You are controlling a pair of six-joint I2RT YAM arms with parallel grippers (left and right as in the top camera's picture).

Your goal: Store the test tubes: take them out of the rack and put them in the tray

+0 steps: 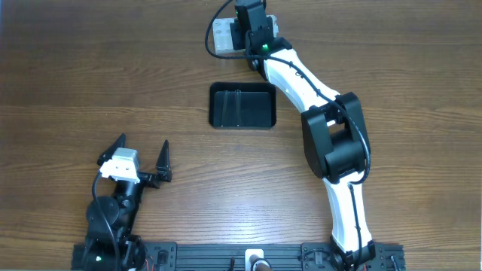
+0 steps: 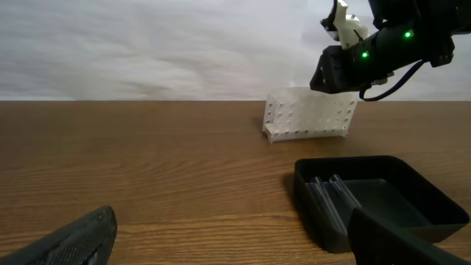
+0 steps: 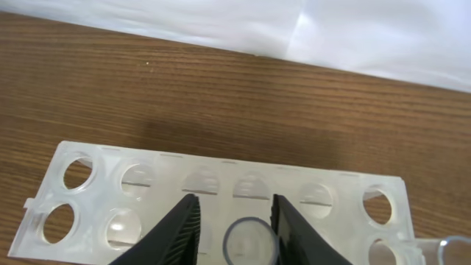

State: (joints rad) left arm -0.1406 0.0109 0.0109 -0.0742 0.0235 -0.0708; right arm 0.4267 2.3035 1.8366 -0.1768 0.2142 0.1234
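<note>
Clear plastic rack [image 3: 221,184] is sitting beyond the black tray [image 1: 213,105]. The right gripper [image 3: 234,202] is hovering over it, spread around a test tube [image 3: 250,239], apparently aligning to pull it. The left gripper [image 1: 143,143] is resting apart, spread wide.

Soft, even light falls from overhead on the brown wood-grain counter [image 1: 90,68], bright and without harsh glare. The white and black right arm [image 1: 290,71] throws only a faint, diffuse shadow. The black rectangular plastic tray [image 1: 211,105] carries thin highlights along its rim. In the right wrist view a soft dark patch lies beyond the translucent white plastic rack [image 3: 73,162], and the white backdrop [image 3: 383,37] is nearly blown out. The black jaws of the left gripper [image 2: 232,215] are blurred, too near the lens. 2 green lights [image 2: 364,54] glow crisply.
</note>
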